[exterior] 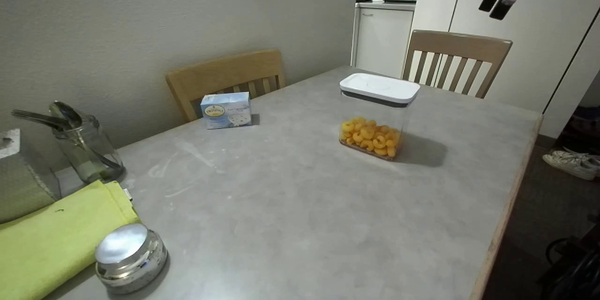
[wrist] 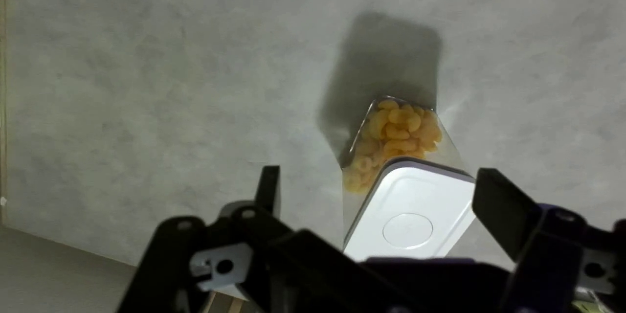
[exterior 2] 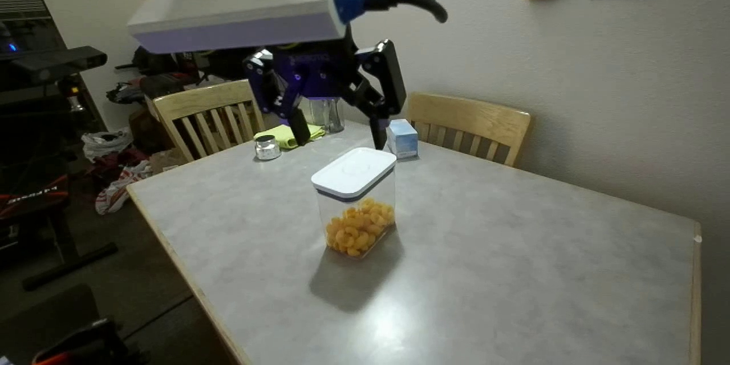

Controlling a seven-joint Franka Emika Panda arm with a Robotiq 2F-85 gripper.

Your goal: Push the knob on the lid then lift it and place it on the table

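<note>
Wrist view: my black two-finger gripper (wrist: 376,183) is spread wide, empty; white rounded-rectangular plastic lid (wrist: 419,200) with round white knob (wrist: 407,231) sits at four o'clock from centre.

Grey table (exterior: 281,206) with container (exterior: 372,133), box (exterior: 227,111), cloth (exterior: 65,229)
</note>
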